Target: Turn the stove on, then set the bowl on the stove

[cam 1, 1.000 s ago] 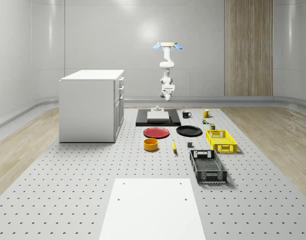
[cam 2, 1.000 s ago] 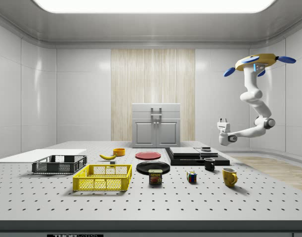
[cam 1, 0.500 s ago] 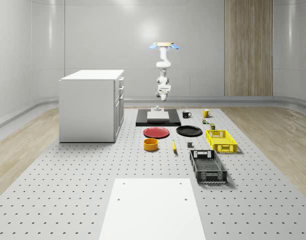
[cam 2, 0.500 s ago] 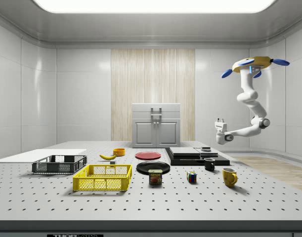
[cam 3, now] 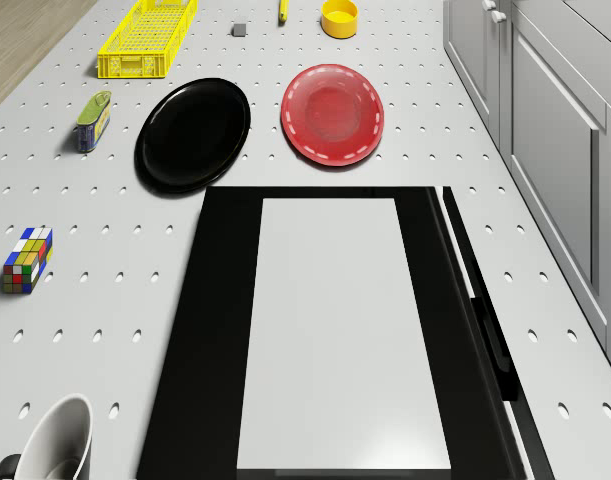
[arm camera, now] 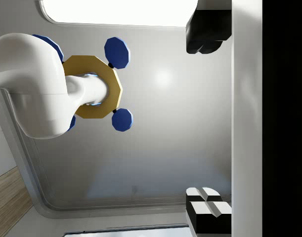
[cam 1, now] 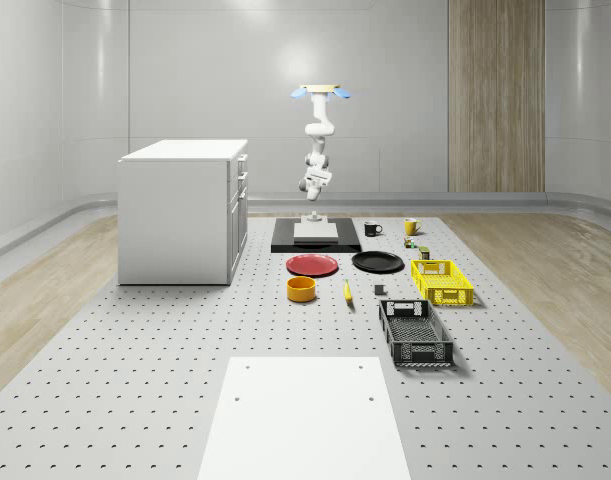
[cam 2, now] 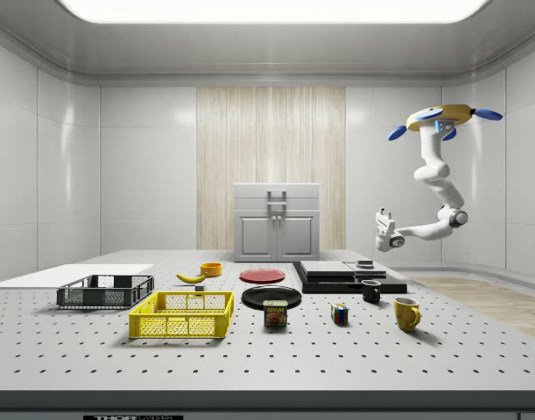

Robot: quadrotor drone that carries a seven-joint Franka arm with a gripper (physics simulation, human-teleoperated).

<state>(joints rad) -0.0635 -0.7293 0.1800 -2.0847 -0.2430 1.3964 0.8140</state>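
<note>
Above stove far edge: drone hovers | tool fingers apart, upturned | bowl well apart

"SPAM" on the can beside the yellow crate

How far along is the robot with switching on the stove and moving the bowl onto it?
Done: nothing visible. The bowl sits on the table beside the red plate, away from the stove.
In hand: the drone hovers beyond the stove's far end, the gripper in the air above it, touching nothing.
Left: work the stove's switch, then fetch the bowl and set it on the stove.
</note>
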